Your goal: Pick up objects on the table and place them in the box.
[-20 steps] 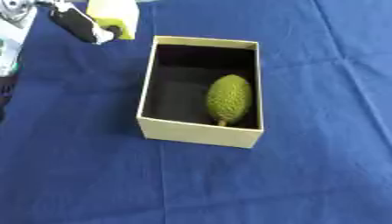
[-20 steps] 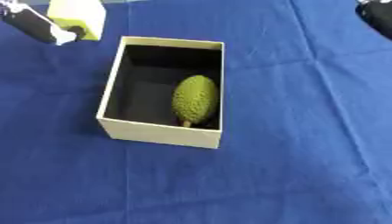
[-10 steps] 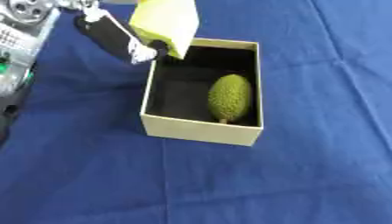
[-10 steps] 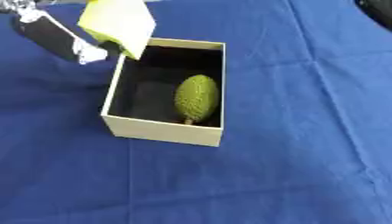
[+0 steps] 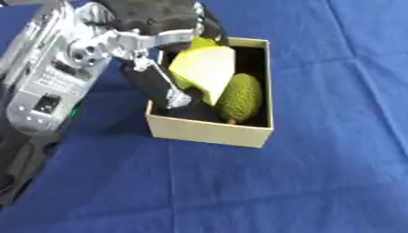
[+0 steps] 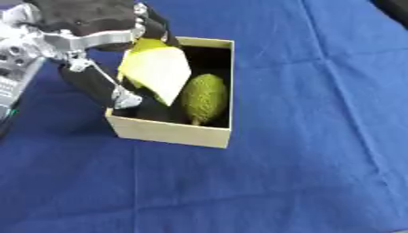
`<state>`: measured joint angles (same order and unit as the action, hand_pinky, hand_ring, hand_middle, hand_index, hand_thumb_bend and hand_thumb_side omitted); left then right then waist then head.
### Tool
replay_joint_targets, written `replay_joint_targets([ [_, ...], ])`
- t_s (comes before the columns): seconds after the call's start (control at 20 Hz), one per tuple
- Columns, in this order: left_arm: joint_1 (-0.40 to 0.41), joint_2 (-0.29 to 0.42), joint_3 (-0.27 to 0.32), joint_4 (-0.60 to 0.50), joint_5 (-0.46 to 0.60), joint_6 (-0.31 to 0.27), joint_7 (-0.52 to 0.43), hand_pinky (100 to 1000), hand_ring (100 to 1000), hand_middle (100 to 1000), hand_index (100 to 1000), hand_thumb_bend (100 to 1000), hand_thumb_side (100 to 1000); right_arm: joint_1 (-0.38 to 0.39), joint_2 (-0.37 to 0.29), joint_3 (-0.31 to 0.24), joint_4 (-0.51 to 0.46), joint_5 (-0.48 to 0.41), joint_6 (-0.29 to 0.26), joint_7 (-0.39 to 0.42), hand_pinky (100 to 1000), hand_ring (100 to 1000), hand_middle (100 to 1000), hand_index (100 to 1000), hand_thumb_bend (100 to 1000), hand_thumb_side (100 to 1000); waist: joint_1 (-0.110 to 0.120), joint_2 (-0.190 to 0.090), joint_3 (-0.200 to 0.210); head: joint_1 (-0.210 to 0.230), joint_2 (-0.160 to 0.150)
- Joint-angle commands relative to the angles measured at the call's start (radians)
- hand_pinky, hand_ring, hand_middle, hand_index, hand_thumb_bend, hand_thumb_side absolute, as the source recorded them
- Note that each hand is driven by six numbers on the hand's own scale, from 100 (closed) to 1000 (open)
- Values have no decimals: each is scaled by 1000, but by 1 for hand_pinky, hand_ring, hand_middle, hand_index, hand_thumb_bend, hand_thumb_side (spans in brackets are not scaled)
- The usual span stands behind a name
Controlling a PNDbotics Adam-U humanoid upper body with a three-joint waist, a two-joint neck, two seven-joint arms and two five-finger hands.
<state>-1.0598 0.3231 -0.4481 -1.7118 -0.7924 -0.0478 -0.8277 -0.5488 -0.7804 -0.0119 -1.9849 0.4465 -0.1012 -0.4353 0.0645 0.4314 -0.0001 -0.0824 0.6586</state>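
Note:
An open cream cardboard box [image 5: 209,130] with a dark inside stands on the blue cloth. A bumpy green oval fruit [image 5: 239,97] lies in its right half. My left hand [image 5: 151,27] reaches in from the upper left and is shut on a pale yellow block [image 5: 205,70], holding it tilted over the box's left half, right beside the fruit. The thumb [image 6: 102,86] hangs down along the box's left wall. At the top right corner of the right eye view a dark bit of my right hand [image 6: 394,6] shows; the rest of it is out of view.
Blue cloth [image 5: 334,173] covers the whole table, with wide room in front of and to the right of the box. My left forearm [image 5: 48,86] fills the left side of the view.
My left hand has carried the yellow block from the far left, across to the right, to over the box's opening. The whole view has hardly shifted.

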Motion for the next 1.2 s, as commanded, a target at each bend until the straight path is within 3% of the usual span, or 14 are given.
replay_joint_targets([
  [0.05, -2, -20, -9, 28, -58, -9, 20, 685, 677, 593, 741, 100, 128, -7, -14, -12, -15, -7, -1, 2, 842, 764, 745, 790, 145, 640, -6, -25, -1, 1, -3],
  [0.65, 23, -75, -26, 181, -218, -46, 104, 708, 708, 623, 770, 100, 129, 2, -9, -14, -15, -9, -6, 0, 842, 763, 742, 789, 135, 639, -12, -18, -5, 4, -11],
  [0.8, 27, -83, -25, 201, -253, -52, 130, 721, 722, 639, 783, 102, 180, 5, -9, -15, -15, -8, -6, 0, 842, 763, 742, 789, 133, 639, -13, -16, -6, 6, -15],
  [1.0, 32, -89, -27, 214, -238, -70, 120, 861, 891, 824, 923, 280, 319, 8, -9, -16, -15, -8, -7, 0, 842, 763, 741, 789, 131, 638, -14, -15, -7, 5, -14],
  [1.15, 30, -86, -21, 201, -232, -84, 106, 927, 937, 845, 952, 434, 430, 10, -9, -17, -15, -9, -7, -1, 843, 763, 741, 789, 128, 638, -14, -15, -6, 4, -15],
  [1.2, 30, -85, -19, 195, -235, -87, 106, 928, 938, 846, 952, 439, 434, 11, -9, -18, -15, -9, -7, -1, 843, 763, 741, 789, 128, 638, -14, -16, -6, 3, -15],
])
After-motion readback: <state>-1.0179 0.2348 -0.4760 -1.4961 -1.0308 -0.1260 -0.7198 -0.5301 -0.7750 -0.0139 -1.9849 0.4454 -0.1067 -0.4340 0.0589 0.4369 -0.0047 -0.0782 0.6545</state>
